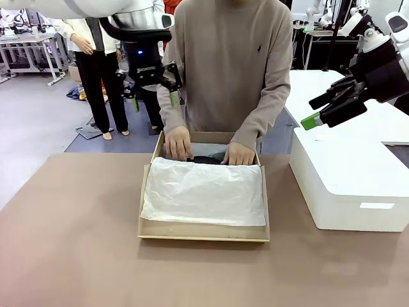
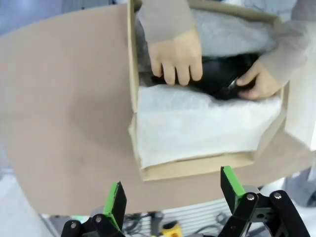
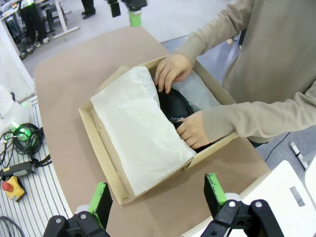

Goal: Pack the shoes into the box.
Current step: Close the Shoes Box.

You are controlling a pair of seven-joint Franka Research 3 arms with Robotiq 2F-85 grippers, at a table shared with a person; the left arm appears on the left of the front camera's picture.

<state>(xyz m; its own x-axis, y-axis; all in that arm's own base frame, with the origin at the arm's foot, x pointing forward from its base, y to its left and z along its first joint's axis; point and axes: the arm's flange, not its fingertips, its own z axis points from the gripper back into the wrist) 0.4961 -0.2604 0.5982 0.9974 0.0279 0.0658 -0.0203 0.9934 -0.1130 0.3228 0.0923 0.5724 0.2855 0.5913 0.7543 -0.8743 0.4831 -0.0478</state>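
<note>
From the front, I see the box (image 1: 204, 231) at the middle of the surface (image 1: 70, 243), with white paper (image 1: 201, 192) over its near part. The shoes (image 1: 208, 158) lie at its far end under the person's hands (image 1: 179, 142). My left hand (image 1: 154, 96) hangs open, raised high. My right hand (image 1: 317, 110) is open above the white box (image 1: 348, 185).

Left wrist: the left hand (image 2: 173, 183) gapes wide, touching nothing, with the shoes (image 2: 217, 74) in the box (image 2: 197, 168) beyond.

Right wrist: the right hand (image 3: 156, 186) is spread and empty, and the person presses the shoes (image 3: 173, 103) into the box (image 3: 98, 143).
</note>
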